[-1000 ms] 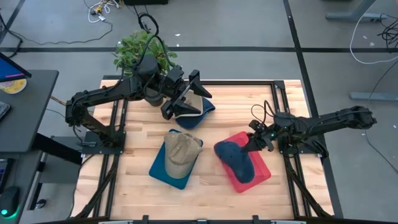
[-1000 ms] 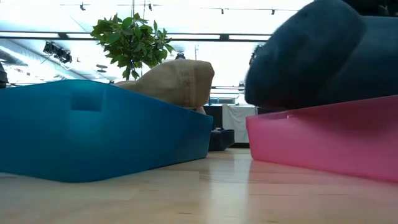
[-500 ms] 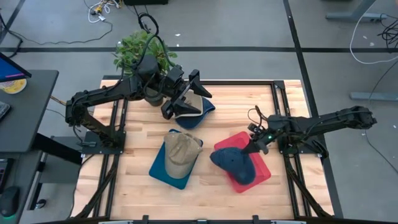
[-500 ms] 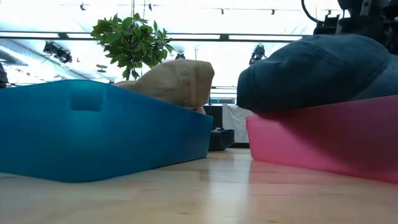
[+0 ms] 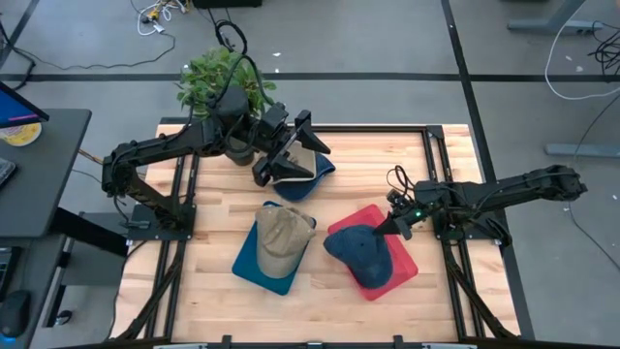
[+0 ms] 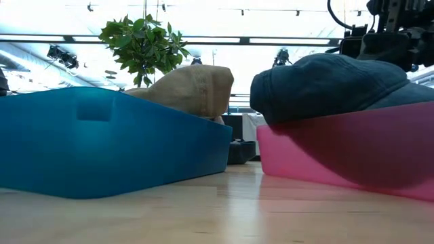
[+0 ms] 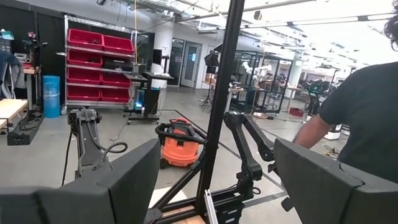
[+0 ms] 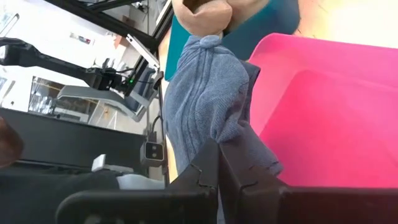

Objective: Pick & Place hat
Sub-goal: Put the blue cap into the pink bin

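Note:
A dark blue hat (image 5: 360, 254) lies on the pink tray (image 5: 405, 264) at the table's right; my right gripper (image 5: 391, 227) is shut on the hat's right edge. The same hat (image 6: 325, 85) bulges over the pink tray's wall (image 6: 339, 152) in the low view. A tan hat (image 5: 281, 240) rests in a blue tray (image 5: 254, 267) left of it. My left gripper (image 5: 298, 147) hangs open, high over a third hat (image 5: 318, 180) at the far side, holding nothing. My right gripper pinches a bunched fold of the blue hat's edge (image 8: 235, 135) between its two shut fingers (image 8: 205, 171). The fingers come from the table's right, slanting down. The hat rests on the pink tray, crown up, its left part reaching over the tray's left rim.
A potted plant (image 5: 221, 82) stands at the far left corner behind the left arm. Bare wood (image 5: 320, 305) lies along the near edge in front of both trays. In the left wrist view a person (image 7: 367, 118) stands in the room beyond.
My right gripper has sunk a little and tipped its fingers downward, staying shut. The blue hat has come down onto the pink tray and shifted toward the table's left. The pink tray has slid slightly left with it.

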